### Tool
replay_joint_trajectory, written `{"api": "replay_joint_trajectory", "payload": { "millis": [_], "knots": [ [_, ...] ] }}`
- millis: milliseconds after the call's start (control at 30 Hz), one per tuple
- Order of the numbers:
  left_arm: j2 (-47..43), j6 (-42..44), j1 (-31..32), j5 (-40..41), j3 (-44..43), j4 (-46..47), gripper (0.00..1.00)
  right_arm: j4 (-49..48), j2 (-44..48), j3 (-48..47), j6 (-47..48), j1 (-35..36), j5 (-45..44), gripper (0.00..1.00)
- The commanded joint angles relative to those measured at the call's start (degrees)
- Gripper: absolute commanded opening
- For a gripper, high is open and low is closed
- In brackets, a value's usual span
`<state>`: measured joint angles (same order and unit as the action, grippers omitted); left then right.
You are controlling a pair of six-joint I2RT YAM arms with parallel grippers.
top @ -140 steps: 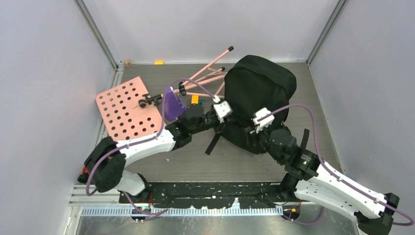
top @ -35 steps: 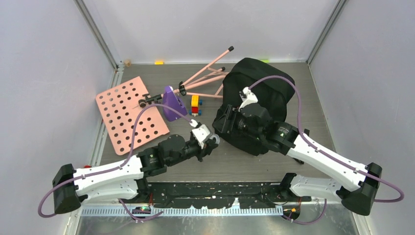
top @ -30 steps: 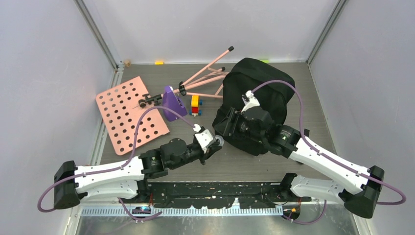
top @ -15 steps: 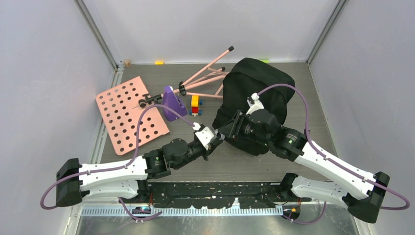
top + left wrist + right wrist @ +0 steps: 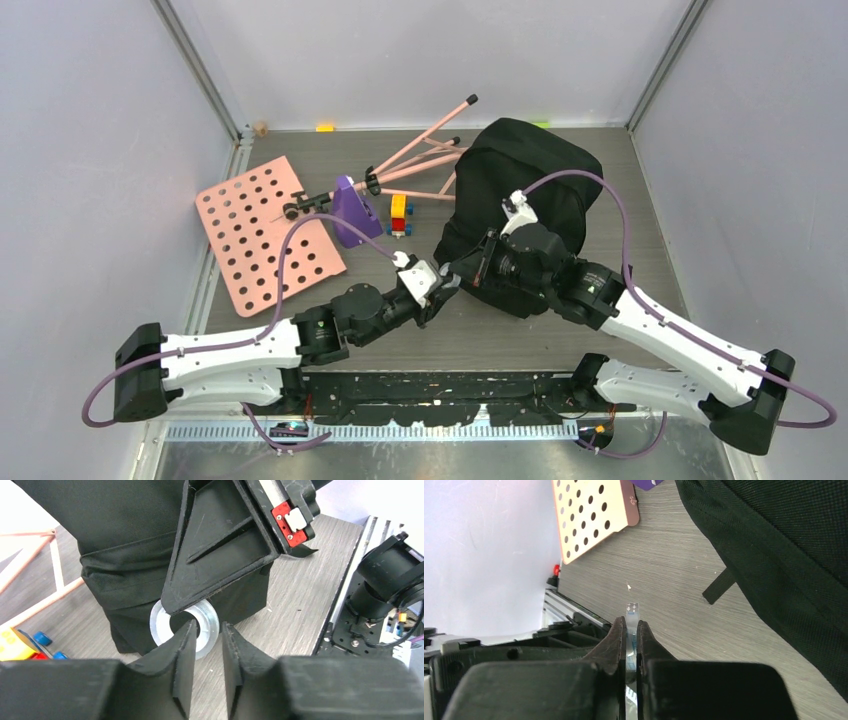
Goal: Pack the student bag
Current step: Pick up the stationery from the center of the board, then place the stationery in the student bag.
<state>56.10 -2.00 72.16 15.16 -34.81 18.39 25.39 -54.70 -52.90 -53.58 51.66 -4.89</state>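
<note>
Bag sat slumped at the back of the table, right of centre, w/ its near bottom edge just beyond both grippers. From the top cam I saw the two arms meeting in front of it, tips nearly touching. Right gripper was clamped tight on a clear roll of tape, which showed edge-on betw. its fingers in the right wrist cam. Left gripper had its fingers a little apart, one either side of the roll's rim; I couldn't tell whether they were pinching it or only sitting beside it. In the left wrist cam the roll showed face-on against the bag's lower corner, w/ the right gripper's finger coming onto it from above. A black strap lay flat on the table by the bag. Off to the left were a pink board w/ holes lying flat, a purple piece at its far right corner, pink rods fanned out behind that up to the bag, & small red/yellow toy blocks betw. the purple piece and the bag.
</note>
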Motion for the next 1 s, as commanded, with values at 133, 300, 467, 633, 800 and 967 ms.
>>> {"api": "replay_joint_trajectory", "payload": {
  "millis": [133,300,467,633,800,967],
  "knots": [
    [-4.4,8.9,0.0,4.5,0.2,-0.6,0.84,7.8,5.5,-7.3,16.9,0.2,-14.6,0.00],
    [0.7,13.6,-4.2,2.4,-3.2,-4.4,0.89,14.5,8.9,-10.6,26.0,0.1,-24.0,0.00],
    [9.9,21.6,-5.0,0.5,-6.2,1.6,0.89,16.7,12.8,-11.0,29.0,0.1,-27.0,0.00],
    [17.7,26.0,-5.4,-2.0,-10.7,5.8,0.85,18.1,16.4,-10.2,30.5,0.1,-27.3,0.00],
    [23.1,28.0,-5.6,-3.3,-14.7,7.4,0.78,18.6,19.4,-9.0,31.3,0.1,-28.0,0.00],
    [27.1,29.1,-6.1,-4.3,-16.5,8.3,0.68,18.7,21.3,-8.7,32.0,0.1,-27.8,0.00]
  ]
}}
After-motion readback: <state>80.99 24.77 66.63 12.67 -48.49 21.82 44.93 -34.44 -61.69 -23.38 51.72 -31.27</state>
